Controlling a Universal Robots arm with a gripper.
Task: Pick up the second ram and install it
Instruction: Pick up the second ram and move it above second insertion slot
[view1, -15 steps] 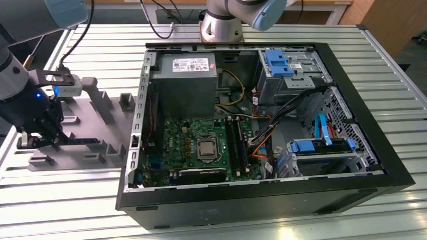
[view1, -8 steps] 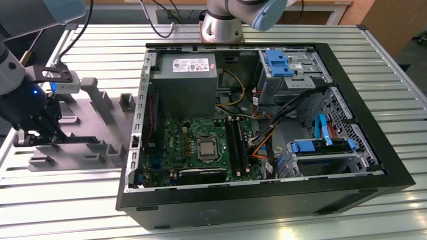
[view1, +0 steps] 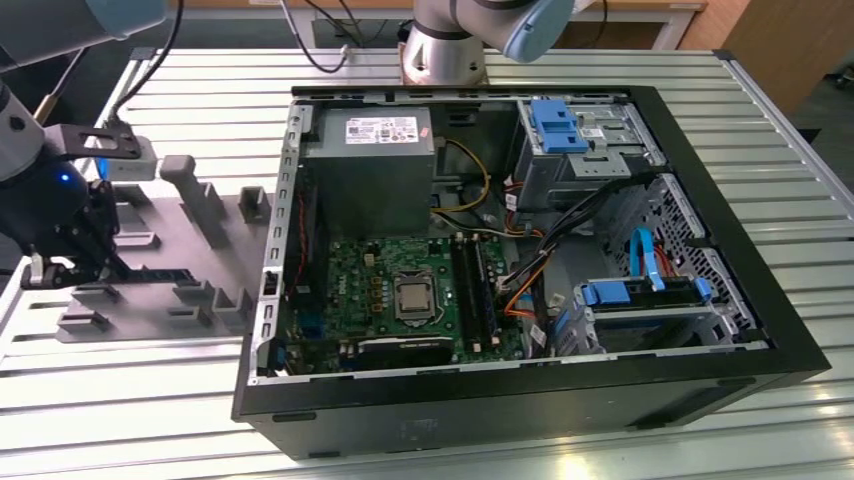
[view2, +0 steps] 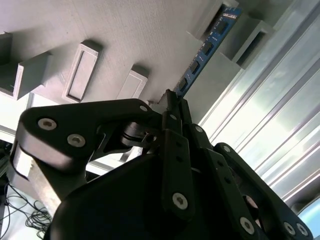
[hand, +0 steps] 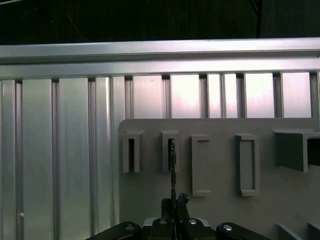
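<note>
Counted one open PC case (view1: 534, 405) holding one motherboard (view1: 350, 268), one power supply (view1: 367, 175) and two blue drive caddies (view1: 554, 125) (view1: 641, 292). Outside it were one grey fixture plate (view1: 160, 292), one ram stick (view2: 205, 47), one end effector (view2: 172, 100).

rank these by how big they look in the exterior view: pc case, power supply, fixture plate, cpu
1. pc case
2. fixture plate, though the arm hides part of it
3. power supply
4. cpu
</note>
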